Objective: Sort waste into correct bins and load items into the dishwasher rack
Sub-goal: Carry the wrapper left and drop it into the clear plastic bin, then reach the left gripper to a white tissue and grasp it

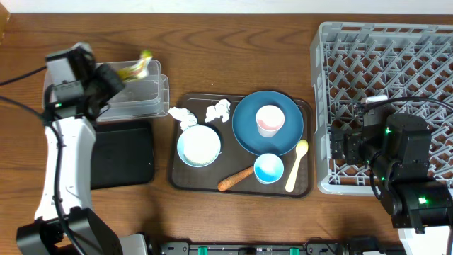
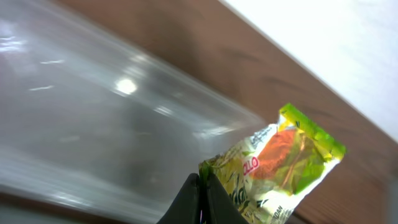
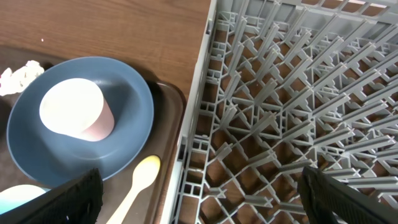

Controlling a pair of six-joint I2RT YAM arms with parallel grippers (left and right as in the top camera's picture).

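left gripper [image 2: 200, 190] is pinching the yellow-green snack wrapper [image 2: 280, 158] shut-tight, wrapper sticking out just past its tips, clear tub [image 2: 93, 118] lying right beneath. right gripper [image 3: 205, 202] is hanging spread wide, holding nothing, over the dishwasher rack [image 3: 292, 93] edge; dark-blue plate [image 3: 127, 134] sitting beside it.

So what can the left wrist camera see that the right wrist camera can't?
Only the left wrist view shows the yellow-green snack wrapper, pinched in the shut left gripper, and the clear plastic tub beneath it.

Only the right wrist view shows the dark-blue plate with a small pink-sided cup on it, the cream spoon, a paper wad, the brown tray, the grey dishwasher rack and the open right gripper.

Both show the brown wooden table.
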